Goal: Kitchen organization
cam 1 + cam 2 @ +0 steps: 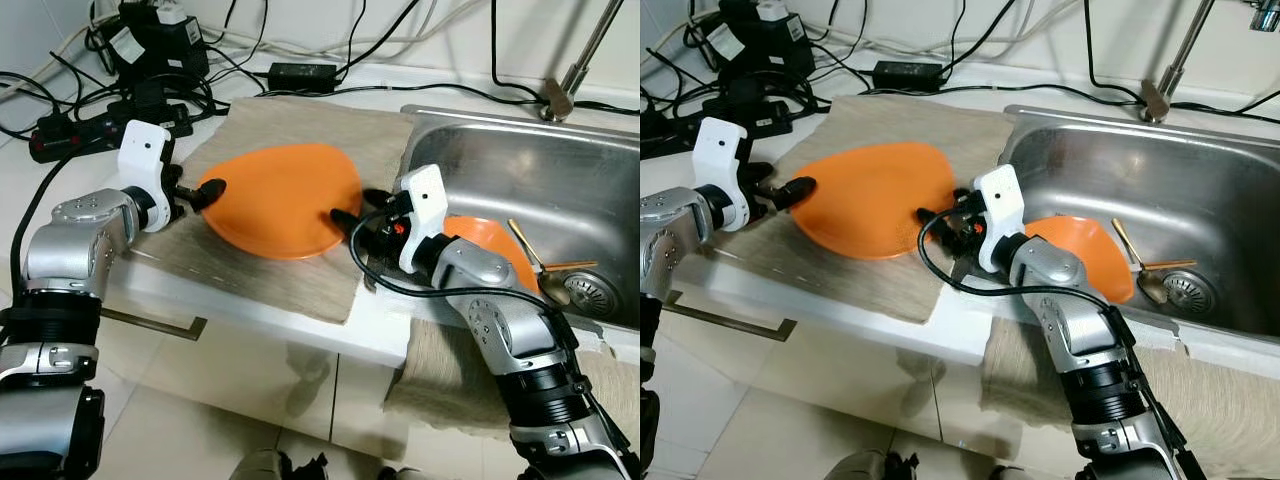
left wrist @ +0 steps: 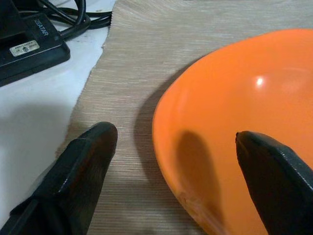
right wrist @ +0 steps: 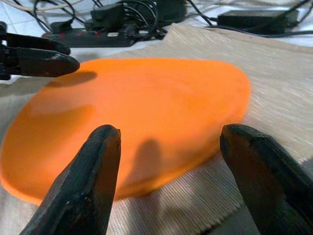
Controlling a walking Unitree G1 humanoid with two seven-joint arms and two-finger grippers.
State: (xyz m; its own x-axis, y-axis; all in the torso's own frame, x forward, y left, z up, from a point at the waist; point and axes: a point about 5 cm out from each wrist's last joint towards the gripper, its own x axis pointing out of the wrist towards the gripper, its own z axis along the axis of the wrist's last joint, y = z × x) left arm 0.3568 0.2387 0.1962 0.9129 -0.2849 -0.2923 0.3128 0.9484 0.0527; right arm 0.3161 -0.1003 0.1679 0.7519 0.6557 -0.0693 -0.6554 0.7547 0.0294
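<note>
Right gripper (image 3: 164,171) nearest, fingers spread wide and holding nothing, aimed at the plate's (image 1: 280,200) near edge, orange plate flat on the mat (image 1: 290,130), left gripper (image 2: 171,166) also wide open, straddling its rim, sink (image 1: 560,170) holding an orange bowl (image 1: 490,240), cables (image 1: 150,70) at the back

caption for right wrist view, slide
Open right gripper facing the orange plate on the beige mat, left gripper at its far rim.

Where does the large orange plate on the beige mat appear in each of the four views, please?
Left eye view: orange plate, centre, between both grippers.
Right eye view: left of centre.
Left wrist view: right half.
Right wrist view: across the middle.
Shared landmark: the beige mat beneath it.
</note>
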